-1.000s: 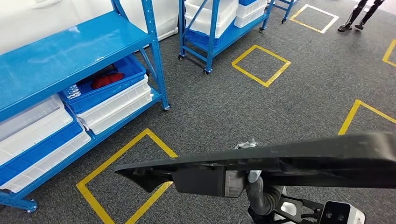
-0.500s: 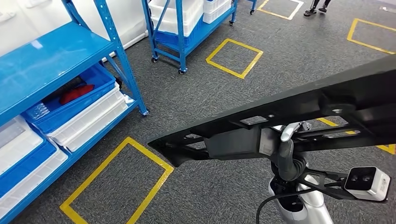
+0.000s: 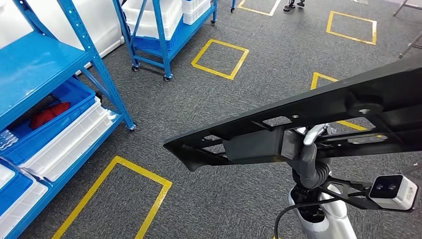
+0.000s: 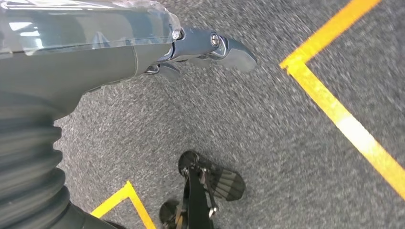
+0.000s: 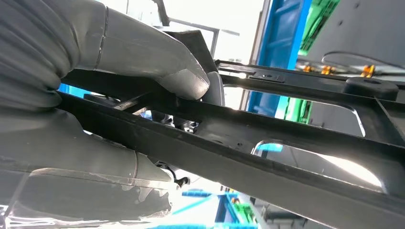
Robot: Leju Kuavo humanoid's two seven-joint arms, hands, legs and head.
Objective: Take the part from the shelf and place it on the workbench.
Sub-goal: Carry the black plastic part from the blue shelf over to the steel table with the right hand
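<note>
Turning away from the blue shelf (image 3: pixel 45 69), now further to the left of the frame, the right hand (image 3: pixel 309 149) grips the long black part (image 3: pixel 318 117) mid-frame, while the left hand (image 4: pixel 210 47) holds nothing, so the workbench comes next.

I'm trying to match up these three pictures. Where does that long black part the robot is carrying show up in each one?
Head view: the black part runs slantwise across the lower right, above the right arm.
Left wrist view: I see carpet and yellow tape past the left hand, and no sign of the part.
Right wrist view: the part crosses the picture, gripped by the right hand.
Shared landmark: the yellow floor tape, in the head and left wrist views only.
</note>
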